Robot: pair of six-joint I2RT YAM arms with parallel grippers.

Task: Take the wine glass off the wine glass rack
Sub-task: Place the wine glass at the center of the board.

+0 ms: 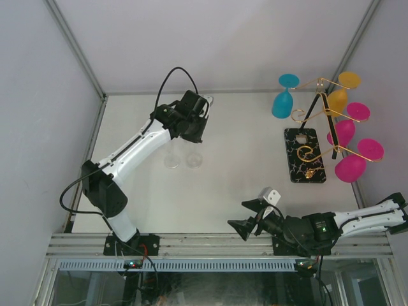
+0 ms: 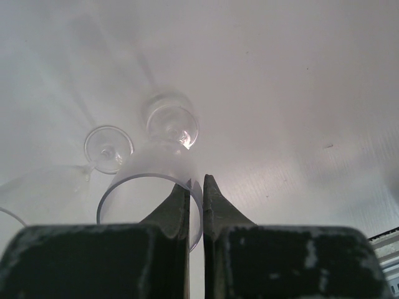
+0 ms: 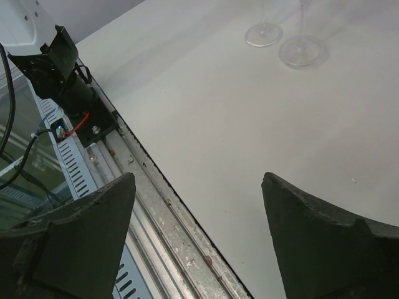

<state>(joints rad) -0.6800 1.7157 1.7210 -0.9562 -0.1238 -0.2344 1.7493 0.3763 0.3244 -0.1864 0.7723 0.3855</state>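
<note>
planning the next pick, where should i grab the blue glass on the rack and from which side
Probably the bowl of the blue glass: it hangs foot-up at the left tip of the rack, so its left side is unobstructed, while wire and the yellow glass crowd its right. Come in from the left with the open right end effector.

Gold wire rack (image 1: 305, 155) (black marbled base) stands at right, coloured wine glasses (image 1: 350, 169) hanging from it.
</note>
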